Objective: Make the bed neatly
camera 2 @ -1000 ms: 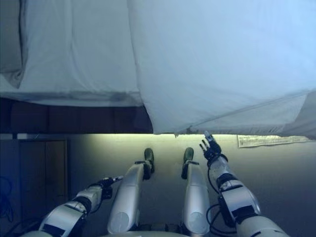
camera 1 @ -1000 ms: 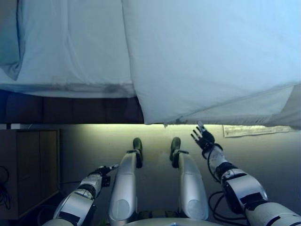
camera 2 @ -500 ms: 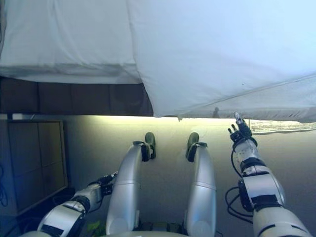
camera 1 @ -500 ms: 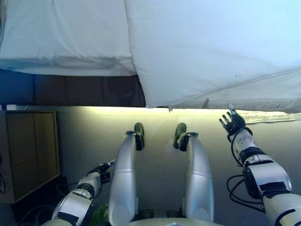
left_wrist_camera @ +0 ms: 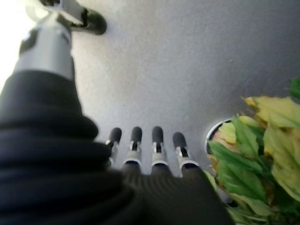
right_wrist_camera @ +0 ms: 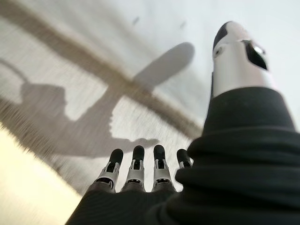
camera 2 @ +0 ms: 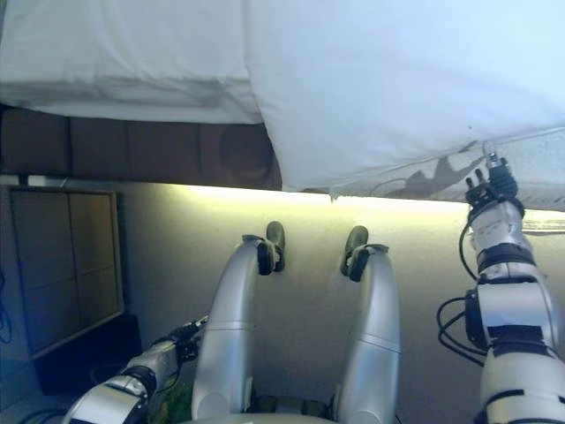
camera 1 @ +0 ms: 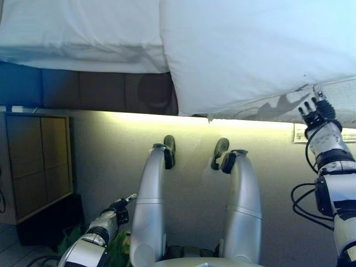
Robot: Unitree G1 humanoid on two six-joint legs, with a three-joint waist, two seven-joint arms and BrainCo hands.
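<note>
The bed runs across the far side. A white duvet (camera 1: 250,50) hangs over its near edge on the right, its lower corner (camera 1: 207,114) hanging free. To the left lies flatter white bedding (camera 1: 83,33) above the dark bed base (camera 1: 100,92). My right hand (camera 1: 315,112) is raised, fingers straight and open, just under the duvet's hanging edge (right_wrist_camera: 140,93), apart from it. It holds nothing. My left hand (camera 1: 118,204) hangs low by my side, fingers straight, over the floor, as the left wrist view (left_wrist_camera: 145,140) shows.
A wooden cabinet (camera 1: 33,161) stands at the left against the bed. A green leafy plant (left_wrist_camera: 253,154) sits on the floor near my left hand. A white label (camera 1: 300,133) shows at the bed's edge on the right. Grey floor (camera 1: 100,161) lies in front.
My right hand has dropped slightly and moved right, to the duvet's hanging edge. The camera has shifted, so the bed sits higher in view. My left hand has dropped slightly.
</note>
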